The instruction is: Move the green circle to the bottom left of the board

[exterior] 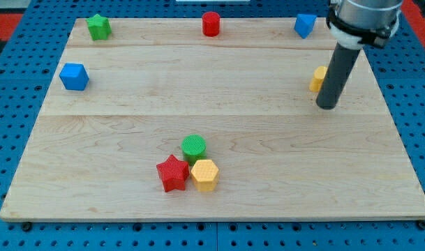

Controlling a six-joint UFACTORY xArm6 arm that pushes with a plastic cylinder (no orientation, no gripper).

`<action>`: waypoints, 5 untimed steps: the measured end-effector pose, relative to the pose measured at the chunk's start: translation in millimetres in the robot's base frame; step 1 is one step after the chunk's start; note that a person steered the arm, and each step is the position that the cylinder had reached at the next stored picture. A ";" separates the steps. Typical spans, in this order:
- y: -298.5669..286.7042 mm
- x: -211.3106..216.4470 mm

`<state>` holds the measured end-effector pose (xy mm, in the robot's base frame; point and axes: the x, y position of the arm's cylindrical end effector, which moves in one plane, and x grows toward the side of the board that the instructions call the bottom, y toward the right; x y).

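The green circle [194,147] is a round green block low on the board, a little left of the middle. It touches a red star [172,173] at its lower left and a yellow hexagon [204,174] just below it. My tip [326,106] is far away at the view's right, on the board just below a yellow block [317,78] that the rod partly hides.
A green star [98,26] sits at the top left, a red cylinder [211,24] at the top middle, a blue block [305,25] at the top right, a blue cube [74,77] at the left edge. The wooden board [93,195] lies on a blue pegboard.
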<state>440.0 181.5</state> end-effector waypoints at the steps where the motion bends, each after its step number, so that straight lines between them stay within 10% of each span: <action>1: -2.4 15.3; 5: -49.1 54.3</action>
<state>494.3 132.4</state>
